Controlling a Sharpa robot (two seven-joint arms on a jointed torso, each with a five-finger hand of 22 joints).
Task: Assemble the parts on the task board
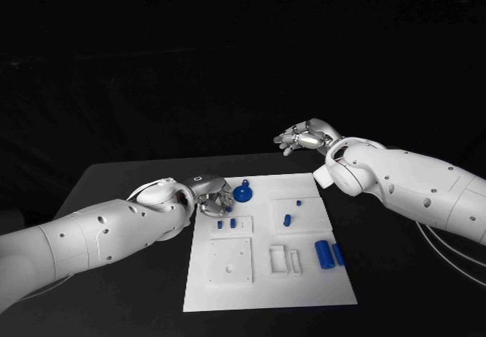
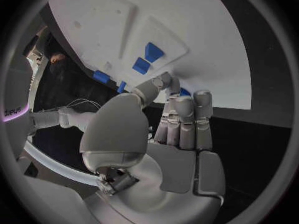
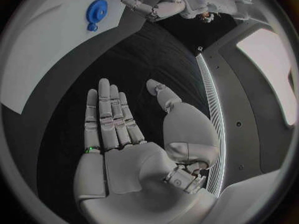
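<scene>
The white task board [image 1: 268, 288] lies in the middle of the black table. A round blue part [image 1: 243, 191] [image 3: 96, 10] sits near its far edge. My left hand [image 1: 215, 203] [image 2: 168, 129] hovers at the board's far left edge beside that part, thumb and fingertips open just above a small blue part [image 2: 184, 91] [image 1: 228, 208]. Two short blue pegs [image 1: 226, 225] stand just in front of that hand. My right hand [image 1: 304, 137] [image 3: 124, 129] is raised beyond the board's far right corner, fingers straight, palm empty.
Further right on the board are a small blue peg [image 1: 299, 203], a blue oblong piece [image 1: 286, 220] and two long blue bars [image 1: 330, 255]. A square raised plate [image 1: 231, 260] and narrow slots [image 1: 284, 258] lie nearer me. Bare black table [image 1: 121, 182] surrounds the board.
</scene>
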